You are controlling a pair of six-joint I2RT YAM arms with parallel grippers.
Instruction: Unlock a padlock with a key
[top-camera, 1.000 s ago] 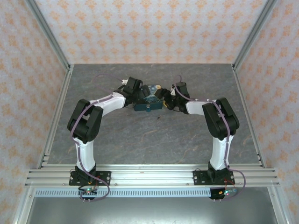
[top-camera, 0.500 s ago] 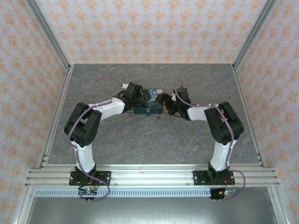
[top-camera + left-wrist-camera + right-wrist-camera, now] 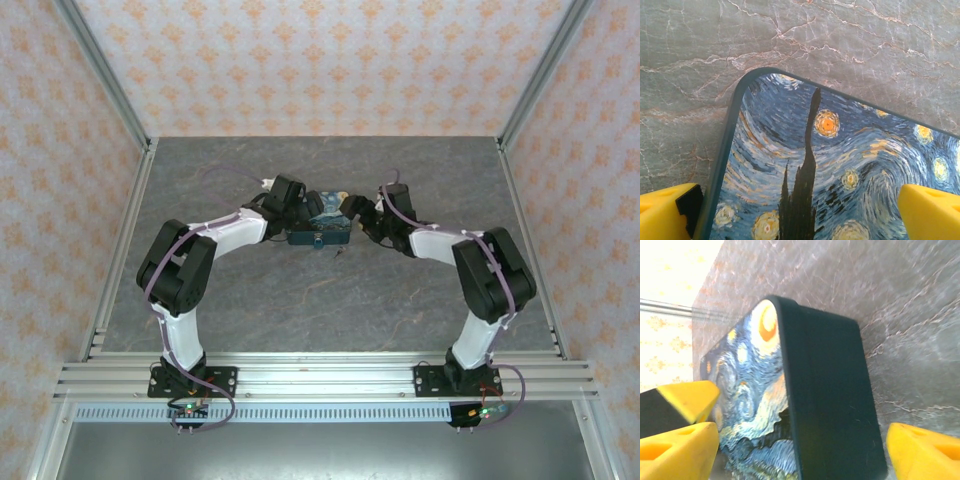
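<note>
**Padlock untouched, unlocking not started**

Padlock (image 3: 317, 240) sits at the box's (image 3: 322, 222) near side, mid-table toward the far edge. Left gripper (image 3: 800, 212) is released wide over a box corner. Right gripper (image 3: 802, 450) is released, straddling the box end. All key work appears left. Versus earlier: right elbow swung outward, left arm barely moved.

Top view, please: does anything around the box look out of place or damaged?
No damage shows. One small dark bit lies loose on the table just in front of the box, too small to identify.

Padlock (image 3: 316, 239) too tiny f/ detail; box (image 3: 840, 165) cropped.
</note>
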